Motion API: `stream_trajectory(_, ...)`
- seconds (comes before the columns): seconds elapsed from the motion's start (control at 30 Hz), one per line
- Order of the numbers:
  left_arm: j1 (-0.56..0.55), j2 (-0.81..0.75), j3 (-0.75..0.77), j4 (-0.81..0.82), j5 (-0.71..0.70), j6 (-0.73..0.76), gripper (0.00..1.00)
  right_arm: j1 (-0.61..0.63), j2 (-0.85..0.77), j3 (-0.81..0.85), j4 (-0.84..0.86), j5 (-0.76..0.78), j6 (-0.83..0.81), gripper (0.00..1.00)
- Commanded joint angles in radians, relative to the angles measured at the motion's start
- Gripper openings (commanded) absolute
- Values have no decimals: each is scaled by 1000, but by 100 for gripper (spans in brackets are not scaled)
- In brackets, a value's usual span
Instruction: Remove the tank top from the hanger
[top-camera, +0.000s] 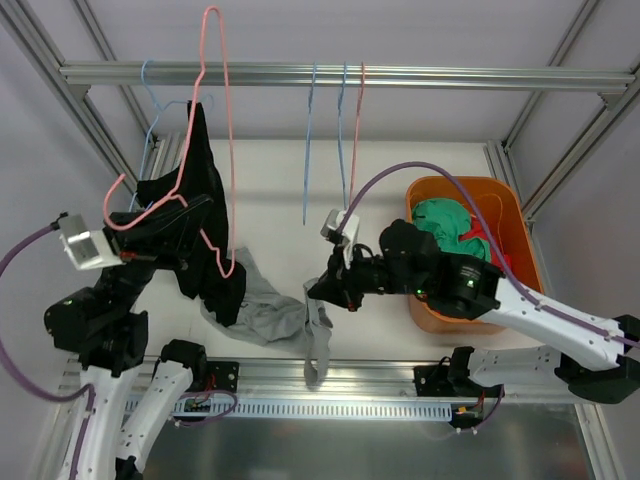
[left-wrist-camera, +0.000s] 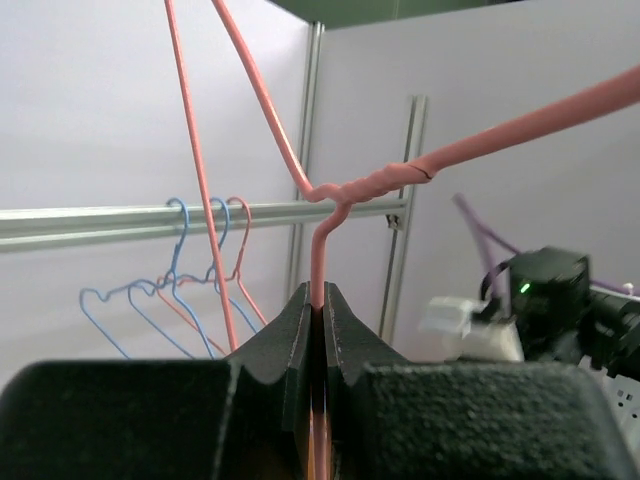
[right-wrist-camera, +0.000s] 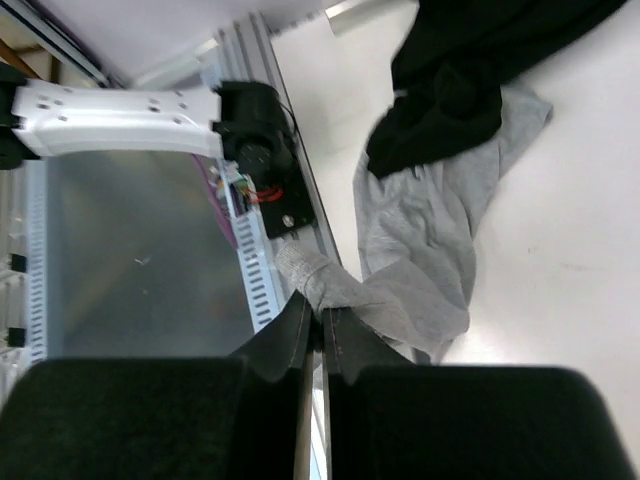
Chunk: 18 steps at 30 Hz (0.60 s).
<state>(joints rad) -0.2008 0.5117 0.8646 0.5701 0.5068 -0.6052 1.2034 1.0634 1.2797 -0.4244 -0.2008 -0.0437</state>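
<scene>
A pink wire hanger (top-camera: 229, 150) is held up at the left with a black garment (top-camera: 205, 200) behind it. My left gripper (top-camera: 140, 255) is shut on the hanger's wire just below its twisted neck, which shows in the left wrist view (left-wrist-camera: 318, 250) between my jaws (left-wrist-camera: 318, 295). A grey tank top (top-camera: 265, 315) lies crumpled on the table under the black garment. My right gripper (top-camera: 318, 292) is shut on a strap of it, which trails over the table's near edge. In the right wrist view the grey fabric (right-wrist-camera: 420, 250) runs from my jaws (right-wrist-camera: 320, 312) toward the black garment (right-wrist-camera: 470, 60).
An orange bin (top-camera: 520, 215) at the right holds green and red clothes (top-camera: 445, 225). A metal rail (top-camera: 450, 76) crosses the top with blue and pink hangers (top-camera: 308, 150) on it, and a blue hanger (top-camera: 150, 120) at the left. Frame posts stand at both sides.
</scene>
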Motion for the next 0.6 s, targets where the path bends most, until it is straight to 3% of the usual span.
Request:
stream_trajectory(0.0,8,-76,112,-221,-62,148,0,31,79,-40,-22,101,-21,1)
stream_trajectory(0.03,8,-76,126,-374,-62,159,0,35,96,-43,-22,112,-22,4)
stream_trajectory(0.07,8,-73,145,-442,-56,172,0,38,119,-42,-20,123,-22,29)
stream_trajectory(0.17,8,-61,152,-677,-68,165,0,38,126,-39,-20,173,-19,91)
stream_trajectory(0.27,8,-47,146,-815,-54,139,0,38,70,-54,-27,246,-22,99)
stream_trajectory(0.37,8,23,180,-953,-51,121,0,36,-22,-80,-52,309,-22,100)
stream_trajectory(0.57,6,256,325,-974,-5,119,0,36,-167,-88,-140,395,-2,99)
